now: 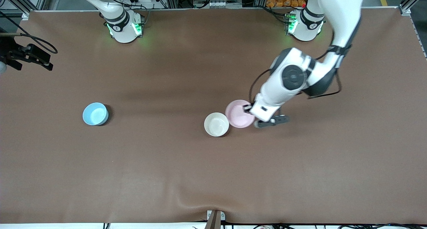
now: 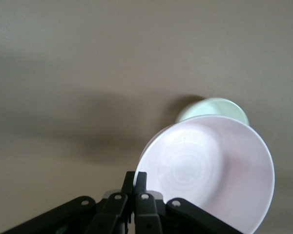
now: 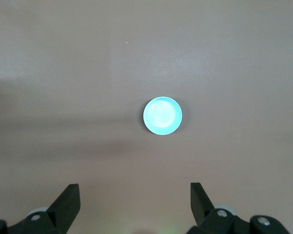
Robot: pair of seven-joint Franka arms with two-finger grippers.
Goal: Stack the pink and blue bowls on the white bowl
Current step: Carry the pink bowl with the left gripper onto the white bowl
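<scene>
Beside white bowl (image 1: 216,124), left end effector (image 2: 135,184) clamped on pink bowl (image 1: 239,114); high over blue bowl (image 3: 162,115), right end effector (image 3: 135,199) spread wide, empty.

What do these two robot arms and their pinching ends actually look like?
Both arms are glossy white with rounded segments and dark grey bands at the joints. The left arm has a round dark grey cap on its wrist joint and thin black cables looping beside it. Each round white base glows with green lights. The left gripper and right gripper are black, with slim angular jaws fastened by small silver screws.
</scene>
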